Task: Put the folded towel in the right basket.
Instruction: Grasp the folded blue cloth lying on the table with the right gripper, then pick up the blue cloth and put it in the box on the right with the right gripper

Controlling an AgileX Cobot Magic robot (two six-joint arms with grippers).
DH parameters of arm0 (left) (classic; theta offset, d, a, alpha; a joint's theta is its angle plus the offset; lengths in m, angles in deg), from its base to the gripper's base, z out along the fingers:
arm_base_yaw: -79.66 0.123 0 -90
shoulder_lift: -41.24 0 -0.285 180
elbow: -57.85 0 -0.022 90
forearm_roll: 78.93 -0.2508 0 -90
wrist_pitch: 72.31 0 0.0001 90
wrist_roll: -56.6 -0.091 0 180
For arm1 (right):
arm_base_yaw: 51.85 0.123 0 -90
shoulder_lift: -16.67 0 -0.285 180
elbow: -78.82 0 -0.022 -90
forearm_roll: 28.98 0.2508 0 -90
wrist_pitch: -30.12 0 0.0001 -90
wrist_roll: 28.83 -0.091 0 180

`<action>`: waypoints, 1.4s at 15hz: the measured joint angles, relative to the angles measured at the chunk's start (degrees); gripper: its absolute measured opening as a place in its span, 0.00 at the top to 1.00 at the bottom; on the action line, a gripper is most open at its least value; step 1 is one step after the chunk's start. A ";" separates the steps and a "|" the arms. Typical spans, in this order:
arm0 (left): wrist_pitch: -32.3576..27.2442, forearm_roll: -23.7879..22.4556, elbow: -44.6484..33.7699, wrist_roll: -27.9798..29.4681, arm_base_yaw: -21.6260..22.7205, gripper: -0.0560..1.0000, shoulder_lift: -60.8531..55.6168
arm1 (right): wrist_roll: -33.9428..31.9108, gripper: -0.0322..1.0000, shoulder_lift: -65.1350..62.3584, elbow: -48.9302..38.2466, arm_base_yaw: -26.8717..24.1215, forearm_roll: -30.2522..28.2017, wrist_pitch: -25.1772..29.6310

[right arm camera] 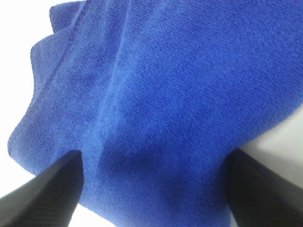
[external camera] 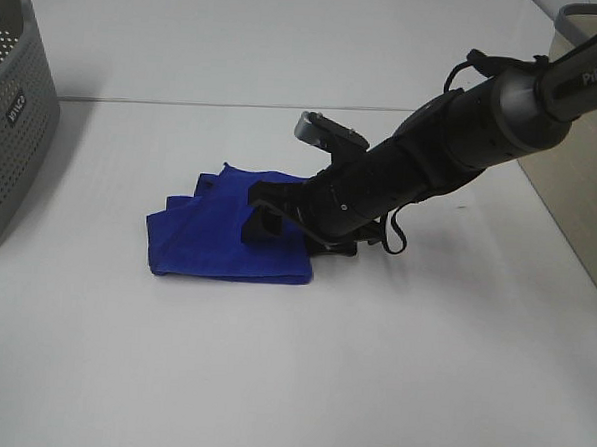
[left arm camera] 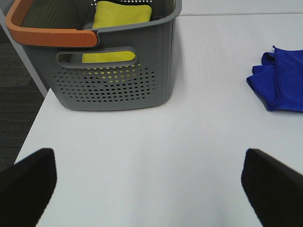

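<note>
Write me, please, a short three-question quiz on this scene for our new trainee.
1. True or false: the blue towel hangs from the right pincer, clear of the table.
2. What lies in the grey basket with the orange handle? A) a yellow cloth B) a red cup C) a white plate
3. Fill in: the fingers of the left pincer stand wide ____.

Key: 1 false, the towel lies flat on the table; 2 A; 3 apart.
</note>
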 joint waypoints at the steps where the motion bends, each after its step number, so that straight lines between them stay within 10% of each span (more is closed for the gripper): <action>1: 0.00 0.00 0.00 0.00 0.00 0.01 0.00 | -1.09 0.24 0.34 0.00 0.23 -0.06 -0.40; 8: 0.00 0.00 0.00 0.00 0.00 0.01 0.00 | -3.72 0.30 1.72 0.63 0.23 0.52 2.58; 14: 0.00 0.00 0.00 0.00 0.00 0.01 0.00 | -5.50 0.85 2.98 0.63 0.23 0.52 2.69; 21: 0.00 0.00 0.00 0.00 0.00 0.01 0.00 | -5.50 0.87 -4.47 -1.15 0.34 -5.44 -0.57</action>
